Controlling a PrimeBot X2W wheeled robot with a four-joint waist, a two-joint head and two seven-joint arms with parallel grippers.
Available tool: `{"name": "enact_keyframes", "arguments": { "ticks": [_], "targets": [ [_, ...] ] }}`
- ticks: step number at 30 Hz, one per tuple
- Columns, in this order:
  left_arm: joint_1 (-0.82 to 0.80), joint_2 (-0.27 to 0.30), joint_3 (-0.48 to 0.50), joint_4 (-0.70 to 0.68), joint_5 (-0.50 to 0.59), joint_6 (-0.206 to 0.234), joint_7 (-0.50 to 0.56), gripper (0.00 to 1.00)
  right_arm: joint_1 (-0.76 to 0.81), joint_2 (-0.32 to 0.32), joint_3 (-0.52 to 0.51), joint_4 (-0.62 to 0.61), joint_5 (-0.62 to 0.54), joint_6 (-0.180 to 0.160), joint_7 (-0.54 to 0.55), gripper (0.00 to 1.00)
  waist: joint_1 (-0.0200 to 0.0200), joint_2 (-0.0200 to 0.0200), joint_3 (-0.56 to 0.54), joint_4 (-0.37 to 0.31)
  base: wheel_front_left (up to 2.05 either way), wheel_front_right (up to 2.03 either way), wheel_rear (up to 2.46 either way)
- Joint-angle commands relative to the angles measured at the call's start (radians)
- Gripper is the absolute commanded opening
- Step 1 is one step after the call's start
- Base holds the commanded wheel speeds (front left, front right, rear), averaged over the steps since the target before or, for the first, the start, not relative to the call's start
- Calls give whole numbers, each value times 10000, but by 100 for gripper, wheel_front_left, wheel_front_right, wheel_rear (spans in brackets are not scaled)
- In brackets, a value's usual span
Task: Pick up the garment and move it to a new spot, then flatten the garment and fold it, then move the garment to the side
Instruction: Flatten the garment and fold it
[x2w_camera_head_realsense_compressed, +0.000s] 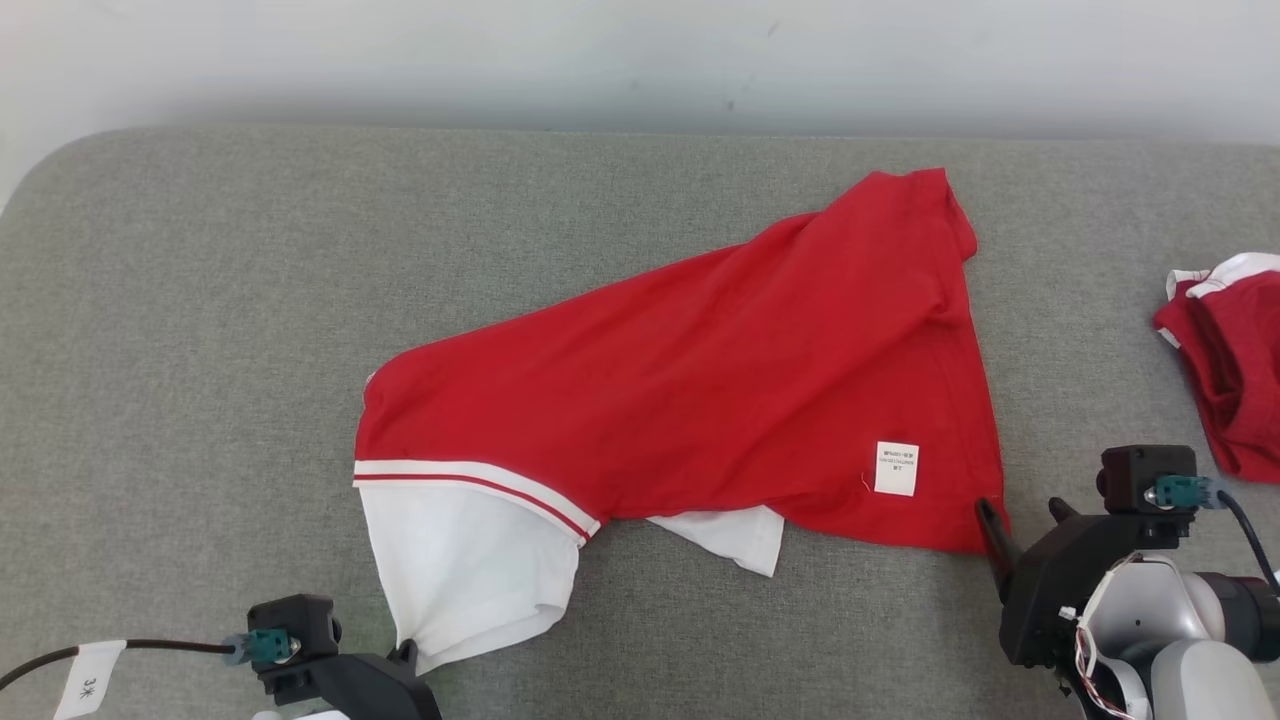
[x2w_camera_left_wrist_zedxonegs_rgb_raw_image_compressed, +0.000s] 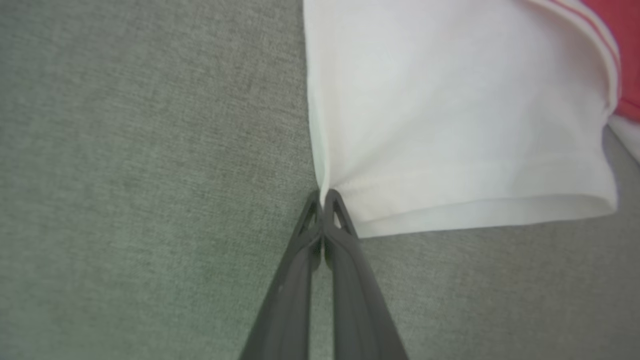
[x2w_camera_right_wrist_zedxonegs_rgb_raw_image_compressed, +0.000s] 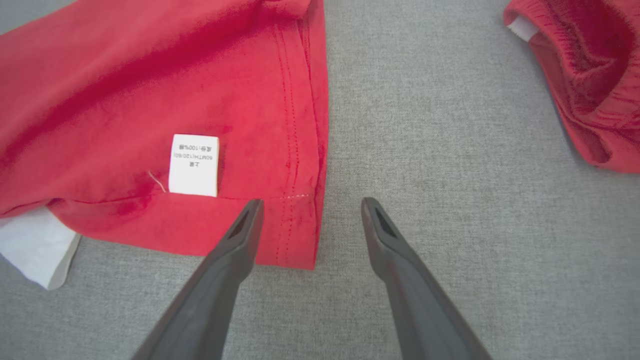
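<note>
At the garment's near left corner the left gripper (x2w_camera_head_realsense_compressed: 405, 655) (x2w_camera_left_wrist_zedxonegs_rgb_raw_image_compressed: 325, 197) is closed tight, its tips pinching the hem corner of the white sleeve (x2w_camera_head_realsense_compressed: 460, 560) (x2w_camera_left_wrist_zedxonegs_rgb_raw_image_compressed: 450, 100). At the near right corner the right gripper (x2w_camera_head_realsense_compressed: 1025, 520) (x2w_camera_right_wrist_zedxonegs_rgb_raw_image_compressed: 310, 205) has its jaws wide apart and grips nothing. One finger is over the red hem, the other over the bare grey surface (x2w_camera_head_realsense_compressed: 200, 350) just beside it. The garment (x2w_camera_head_realsense_compressed: 700, 370) (x2w_camera_right_wrist_zedxonegs_rgb_raw_image_compressed: 125, 90) lies spread on that surface, slanting away to the far right, with its small white label (x2w_camera_head_realsense_compressed: 896, 468) (x2w_camera_right_wrist_zedxonegs_rgb_raw_image_compressed: 194, 165) near the right hem. Another crumpled red cloth (x2w_camera_head_realsense_compressed: 1235, 370) (x2w_camera_right_wrist_zedxonegs_rgb_raw_image_compressed: 590, 85) lies well apart to the garment's right. A pale wall (x2w_camera_head_realsense_compressed: 640, 60) stands beyond.
</note>
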Motion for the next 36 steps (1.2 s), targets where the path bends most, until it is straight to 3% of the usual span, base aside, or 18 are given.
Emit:
{"name": "enact_keyframes", "arguments": {
  "ticks": [1, 9, 11, 12, 13, 17, 24, 25, 36],
  "targets": [
    [130, -13, -51, 102, 52, 17, -11, 0, -129, 7, 42, 91, -100, 12, 75, 100, -1, 0, 0, 22, 0, 0, 0],
    [17, 6, -68, 82, 18, 18, -52, 0, -563, 6, 202, 626, -206, 12, 460, 86, -1, 0, 112, 107, 0, 0, 0],
    [-16, 17, -61, 95, 5, 9, -71, 0, -658, 4, 211, 734, -216, 12, 474, 69, -1, 0, 153, 121, 0, 0, 0],
    [-28, 12, -67, 107, -3, 6, -83, 0, -695, 6, 210, 801, -238, 12, 496, 54, -1, 0, 170, 131, 0, 0, 0],
    [-38, 2, -75, 117, -6, 2, -94, 0, -730, 4, 194, 862, -236, 12, 532, 49, -1, 0, 185, 140, 0, 0, 0],
    [-70, -34, -104, 155, -27, -10, -107, 0, -827, 6, 178, 959, -235, 12, 531, 45, -1, 0, 222, 163, 0, 0, 0],
    [-105, -33, -108, 235, -83, -28, -174, 0, -876, 6, 181, 1163, -264, 12, 528, 22, -1, 0, 258, 178, 0, 0, 0],
    [-123, -28, -103, 243, -98, -37, -184, 0, -904, 6, 197, 1170, -270, 12, 507, 0, -1, 0, 265, 179, 0, 0, 0],
    [-472, -310, 416, -311, -270, -261, -1572, 0, -1104, 7, 115, 594, -42, 12, -339, 0, -1, 0, 252, 191, 0, 0, 0]
  ]
}}
